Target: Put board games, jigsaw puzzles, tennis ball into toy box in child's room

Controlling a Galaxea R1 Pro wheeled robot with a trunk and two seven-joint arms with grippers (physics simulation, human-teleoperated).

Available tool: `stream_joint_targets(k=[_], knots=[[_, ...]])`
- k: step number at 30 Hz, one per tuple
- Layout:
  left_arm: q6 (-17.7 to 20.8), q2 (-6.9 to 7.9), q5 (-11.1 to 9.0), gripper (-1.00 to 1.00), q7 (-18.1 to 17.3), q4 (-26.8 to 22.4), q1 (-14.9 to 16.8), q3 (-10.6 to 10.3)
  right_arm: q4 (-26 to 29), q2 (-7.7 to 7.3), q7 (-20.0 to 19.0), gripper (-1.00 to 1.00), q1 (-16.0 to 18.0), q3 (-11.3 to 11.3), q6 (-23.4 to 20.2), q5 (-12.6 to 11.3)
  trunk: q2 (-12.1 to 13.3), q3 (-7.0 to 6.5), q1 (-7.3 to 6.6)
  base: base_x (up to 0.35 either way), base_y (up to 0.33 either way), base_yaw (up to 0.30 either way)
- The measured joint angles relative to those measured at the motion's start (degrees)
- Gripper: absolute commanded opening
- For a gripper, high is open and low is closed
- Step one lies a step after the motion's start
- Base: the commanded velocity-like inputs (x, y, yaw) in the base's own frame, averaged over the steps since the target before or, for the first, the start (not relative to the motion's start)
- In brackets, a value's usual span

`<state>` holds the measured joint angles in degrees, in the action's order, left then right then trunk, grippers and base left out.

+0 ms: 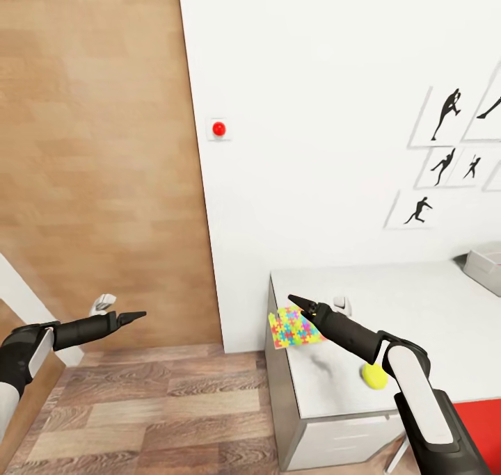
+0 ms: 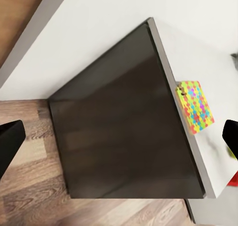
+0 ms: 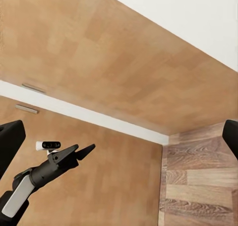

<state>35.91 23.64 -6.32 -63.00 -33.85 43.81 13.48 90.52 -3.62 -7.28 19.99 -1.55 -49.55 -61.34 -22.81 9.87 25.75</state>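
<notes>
A many-coloured jigsaw puzzle lies at the middle of the left side of the grey table, reaching the table's edge. It also shows in the left wrist view as the jigsaw puzzle on the tabletop. My right gripper is in the air well away from it, open, nothing between its fingers. The yellow tennis ball rests on the table beside my right forearm. A grey toy box stands at the table's far right. My left gripper is open over the floor, left of the table.
A white wall with a red button and framed silhouette pictures rises behind the table. A wooden panel wall fills the left. A red surface sits at the bottom right. Wood floor lies beside the table.
</notes>
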Motion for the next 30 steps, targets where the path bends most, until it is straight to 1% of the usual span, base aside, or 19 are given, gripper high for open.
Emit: stream_joint_targets(k=[30], knots=[[0.0, 0.09, 0.0, 1.00, 0.0, 0.0, 0.0, 0.0, -0.1, 0.01, 0.0, 1.00, 0.0, -0.1, 0.1, 0.0, 0.0, -2.75, 0.00, 0.000, 0.000, 0.000]])
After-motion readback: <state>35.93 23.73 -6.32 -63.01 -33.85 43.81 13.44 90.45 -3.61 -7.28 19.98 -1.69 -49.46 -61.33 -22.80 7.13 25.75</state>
